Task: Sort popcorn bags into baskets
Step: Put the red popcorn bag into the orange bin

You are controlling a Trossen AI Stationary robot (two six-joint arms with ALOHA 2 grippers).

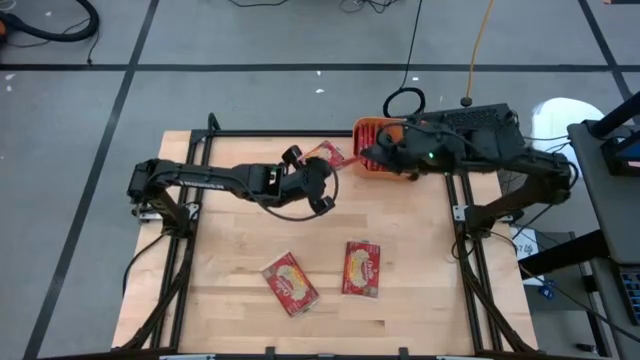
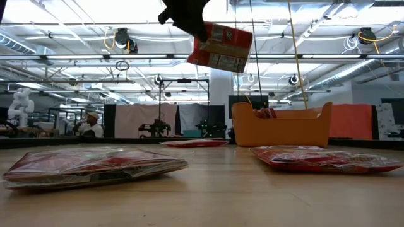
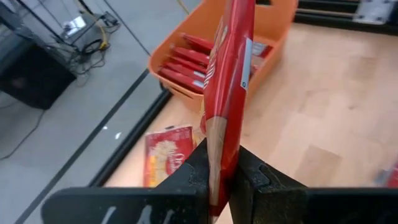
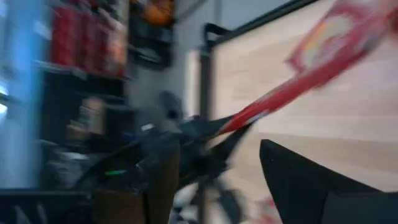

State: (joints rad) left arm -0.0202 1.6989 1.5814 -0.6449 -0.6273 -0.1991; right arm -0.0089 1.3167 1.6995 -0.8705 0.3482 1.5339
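My left gripper (image 1: 320, 172) is out over the middle of the table, toward its far side, shut on a red popcorn bag (image 1: 326, 156), which hangs high in the low view (image 2: 221, 47). The orange basket (image 1: 368, 130) stands at the table's far edge with several bags on edge inside (image 3: 186, 59). My right gripper (image 1: 374, 152) hovers open over the basket's near side, touching nothing. Two bags lie flat near the front (image 1: 290, 282) (image 1: 362, 268). Another lies flat by the far edge, below the held bag (image 3: 165, 155). My left gripper pinches the bag between its two fingers (image 3: 255, 177) at one edge (image 3: 219, 146), coming at a downward slant from the table's left. The bag is lifted clear of the table. It sticks out past the fingertips toward the basket, tilted in the low view.
Black frame rails run along the table's left, right and far sides (image 1: 270, 133). The right arm (image 1: 480, 135) reaches in from the far right over the basket. Bare wood lies between the near bags and the basket (image 1: 400, 220). A person sits far off in the room (image 2: 91, 126).
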